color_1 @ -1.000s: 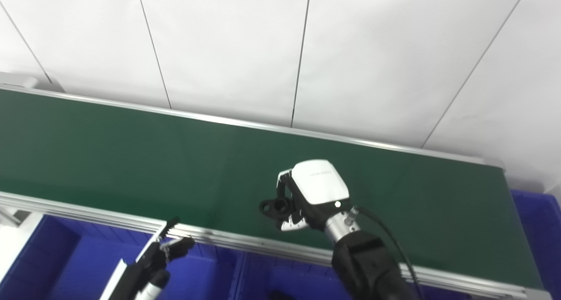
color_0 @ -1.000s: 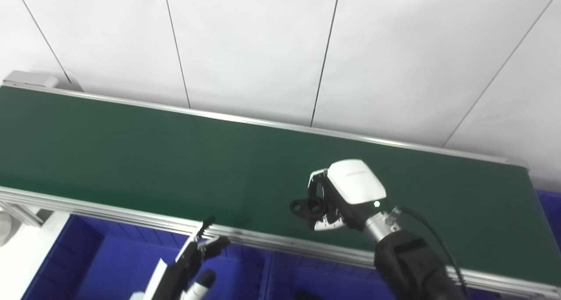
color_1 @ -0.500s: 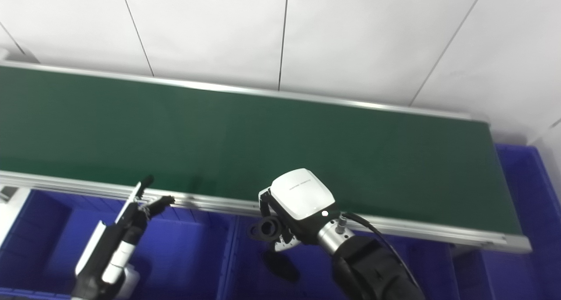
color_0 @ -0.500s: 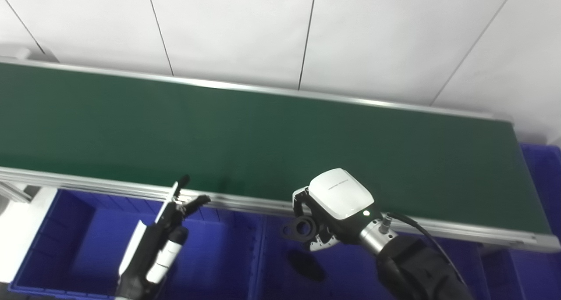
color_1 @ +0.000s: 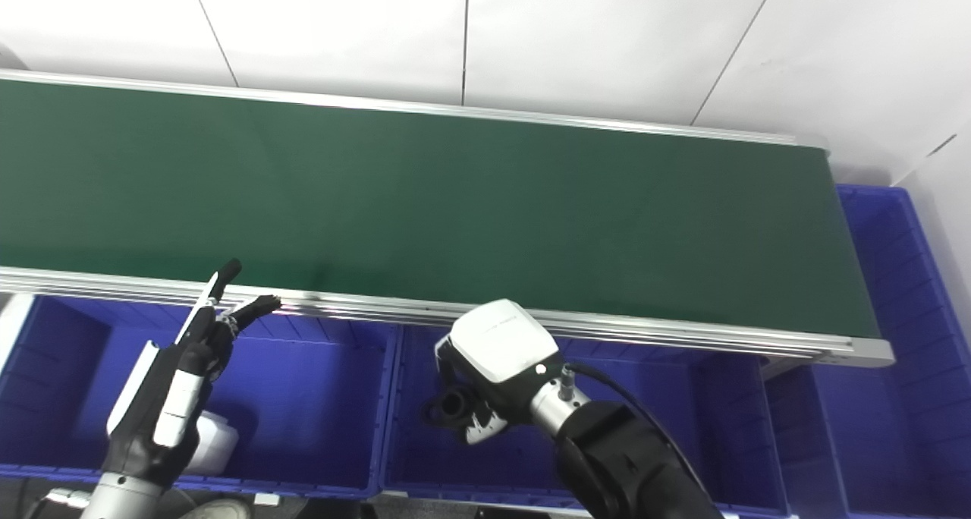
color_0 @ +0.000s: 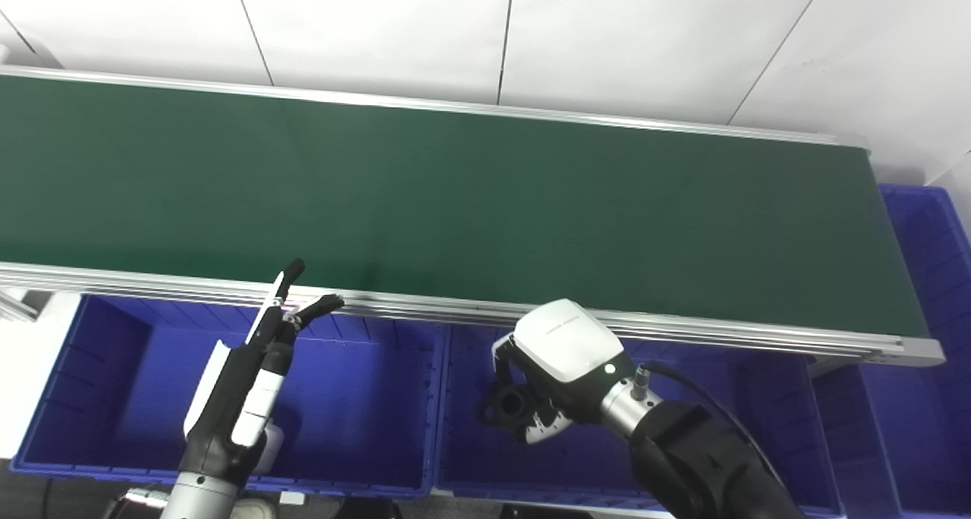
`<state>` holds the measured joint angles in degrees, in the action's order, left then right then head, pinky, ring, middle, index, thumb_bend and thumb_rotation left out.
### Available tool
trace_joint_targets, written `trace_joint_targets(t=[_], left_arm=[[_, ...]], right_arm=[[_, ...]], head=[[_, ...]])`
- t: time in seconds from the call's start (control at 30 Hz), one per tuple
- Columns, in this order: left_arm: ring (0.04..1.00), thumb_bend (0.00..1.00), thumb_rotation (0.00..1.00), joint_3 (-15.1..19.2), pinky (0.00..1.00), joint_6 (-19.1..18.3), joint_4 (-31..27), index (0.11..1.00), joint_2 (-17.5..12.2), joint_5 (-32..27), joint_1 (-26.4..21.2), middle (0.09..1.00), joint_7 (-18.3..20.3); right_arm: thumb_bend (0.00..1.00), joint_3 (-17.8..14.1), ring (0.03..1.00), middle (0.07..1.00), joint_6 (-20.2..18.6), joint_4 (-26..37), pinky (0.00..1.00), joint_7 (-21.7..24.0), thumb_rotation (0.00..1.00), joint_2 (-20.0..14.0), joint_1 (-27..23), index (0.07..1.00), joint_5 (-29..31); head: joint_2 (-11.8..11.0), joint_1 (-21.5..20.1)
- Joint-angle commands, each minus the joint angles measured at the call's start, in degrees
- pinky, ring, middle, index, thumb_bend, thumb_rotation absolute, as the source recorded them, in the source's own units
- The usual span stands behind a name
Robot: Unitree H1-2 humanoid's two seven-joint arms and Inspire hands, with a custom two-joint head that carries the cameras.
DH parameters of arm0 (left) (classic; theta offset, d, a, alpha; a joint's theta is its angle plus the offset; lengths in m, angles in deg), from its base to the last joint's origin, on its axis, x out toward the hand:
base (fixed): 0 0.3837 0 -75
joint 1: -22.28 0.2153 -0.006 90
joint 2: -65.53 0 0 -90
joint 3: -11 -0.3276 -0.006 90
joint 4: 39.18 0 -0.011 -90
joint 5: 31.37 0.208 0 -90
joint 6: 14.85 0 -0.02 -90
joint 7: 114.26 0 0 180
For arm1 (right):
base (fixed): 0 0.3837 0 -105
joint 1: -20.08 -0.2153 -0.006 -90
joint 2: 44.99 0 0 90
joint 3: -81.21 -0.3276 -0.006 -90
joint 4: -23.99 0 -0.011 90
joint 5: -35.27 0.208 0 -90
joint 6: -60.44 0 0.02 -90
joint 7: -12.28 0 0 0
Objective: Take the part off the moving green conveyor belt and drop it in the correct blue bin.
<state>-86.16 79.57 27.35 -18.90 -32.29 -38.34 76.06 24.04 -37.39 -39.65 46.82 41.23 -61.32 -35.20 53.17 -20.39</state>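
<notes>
My right hand is shut on a black ring-shaped part and holds it over the middle blue bin, below the belt's near rail. The same part shows in the right eye view. The green conveyor belt carries nothing that I can see. My left hand is open, fingers apart, above the left blue bin and holds nothing.
A white object lies in the left bin behind my left hand. A further blue bin stands at the belt's right end. The belt's aluminium rail runs just behind both hands. White wall panels stand behind the belt.
My right hand has carried the black part off the belt, over the near rail and down over the middle bin. The camera has tilted down, so the bins show more fully.
</notes>
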Motion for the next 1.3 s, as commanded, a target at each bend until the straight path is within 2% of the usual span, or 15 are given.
trace_joint_targets(t=[0.0, 0.1, 0.13, 0.3, 0.33, 0.4, 0.43, 0.47, 0.5, 0.53, 0.6, 0.77, 1.0, 1.13, 1.27], left_arm=[[0.860, 0.61, 1.00, 0.3, 0.95, 0.4, -2.2, 1.000, -0.6, -0.1, -0.2, 0.803, 0.2], [0.860, 0.59, 0.98, 0.2, 0.95, -0.1, -2.1, 1.000, -0.4, -0.5, -0.2, 0.801, 0.1], [0.861, 0.58, 0.99, 0.2, 0.96, -0.1, -2.0, 1.000, -0.4, -0.5, -0.2, 0.802, 0.1], [0.857, 0.59, 0.99, -0.1, 0.96, -0.2, -1.9, 1.000, -0.2, -0.2, -0.2, 0.802, 0.1], [0.856, 0.58, 1.00, -0.1, 0.96, -0.2, -1.8, 1.000, -0.2, -0.2, -0.2, 0.802, 0.1], [0.853, 0.58, 1.00, -0.2, 0.95, 0.0, -1.7, 1.000, -0.1, 0.0, -0.2, 0.804, 0.1], [0.853, 0.58, 1.00, -0.3, 0.95, -0.1, -1.7, 1.000, -0.1, 0.2, -0.1, 0.805, 0.0], [0.851, 0.58, 1.00, -0.3, 0.95, -0.1, -1.8, 1.000, 0.0, 0.4, -0.1, 0.801, -0.1], [0.851, 0.58, 1.00, -0.4, 0.95, -0.1, -1.8, 1.000, 0.1, 0.6, -0.1, 0.801, -0.2], [0.849, 0.58, 1.00, -0.4, 0.94, 0.0, -1.8, 1.000, 0.2, 0.9, -0.1, 0.800, -0.3], [0.848, 0.57, 1.00, -0.5, 0.94, 0.1, -1.7, 1.000, 0.4, 1.4, -0.1, 0.799, -0.4], [0.852, 0.57, 1.00, -0.5, 0.94, 0.0, -1.6, 1.000, 0.6, 1.2, -0.1, 0.801, -0.3], [0.857, 0.59, 1.00, -0.8, 0.93, 0.0, -1.7, 1.000, 1.1, 2.5, 0.1, 0.809, -0.6], [0.864, 0.59, 1.00, -1.1, 0.93, 0.5, -1.5, 1.000, 1.5, 2.8, 0.4, 0.819, -0.8], [0.874, 0.58, 0.99, -1.2, 0.94, 1.6, -0.9, 1.000, 1.6, 2.4, 0.8, 0.828, -0.5]], right_arm=[[0.51, -0.7, 0.168, 0.272, 2.2, 0.7, 0.10, -1.2, 0.13, 0.1, -0.2, 0.489, -0.6], [0.51, -1.1, 0.183, 0.288, 2.5, -0.1, 0.12, -2.9, 0.14, 0.1, 0.1, 0.489, -1.3], [0.51, -1.2, 0.211, 0.324, 2.7, -0.3, 0.15, -3.5, 0.15, 0.1, 0.2, 0.490, -1.6], [0.52, -1.1, 0.257, 0.388, 2.7, -0.3, 0.18, -2.8, 0.17, 0.0, 0.2, 0.494, -3.2], [0.71, -1.1, 0.279, 0.426, 2.6, -0.2, 0.19, -2.2, 0.35, 0.1, 0.2, 0.562, -3.4], [0.92, -1.3, 0.314, 0.494, 2.6, -0.1, 0.22, -1.8, 0.53, 0.0, 0.4, 0.647, -3.5], [0.96, -1.6, 0.320, 0.507, 2.5, 0.2, 0.22, -1.4, 0.56, 0.0, 0.6, 0.661, -3.2], [0.99, -1.7, 0.481, 0.660, 2.5, 0.4, 0.34, -1.1, 0.65, 0.0, 0.6, 0.706, -3.0], [0.99, -1.9, 0.481, 0.660, 2.4, 0.6, 0.34, -0.6, 0.65, 0.0, 0.7, 0.706, -2.6], [1.00, -2.2, 0.549, 0.723, 2.2, 0.9, 0.40, 0.0, 0.68, 0.2, 0.8, 0.733, -2.1], [1.00, -2.6, 0.609, 0.769, 2.1, 1.3, 0.44, 0.8, 0.70, 0.4, 0.9, 0.759, -1.6], [1.00, -2.9, 0.649, 0.774, 2.4, 1.5, 0.47, 2.2, 0.78, 0.7, 0.7, 0.794, -1.0], [1.00, -3.7, 0.643, 0.771, 0.9, 3.6, 0.48, 5.6, 0.78, 2.0, 1.7, 0.797, 0.5], [1.00, -7.9, 0.614, 0.730, -0.6, 6.5, 0.45, 1.2, 0.74, 5.7, 5.8, 0.761, 9.4], [1.00, -13.5, 0.591, 0.693, -3.2, 10.6, 0.47, -4.0, 0.79, 12.2, 12.8, 0.743, 22.2]], head=[[-0.1, 0.1], [-0.2, 0.2], [-0.2, 0.2], [-0.5, 0.5], [-0.5, 0.5], [-0.6, 0.7], [-0.6, 0.8], [-0.6, 0.8], [-0.7, 0.9], [-0.7, 0.9], [-0.7, 1.0], [-0.7, 1.0], [-1.1, 1.1], [-1.6, 1.9], [-2.9, 2.3]])
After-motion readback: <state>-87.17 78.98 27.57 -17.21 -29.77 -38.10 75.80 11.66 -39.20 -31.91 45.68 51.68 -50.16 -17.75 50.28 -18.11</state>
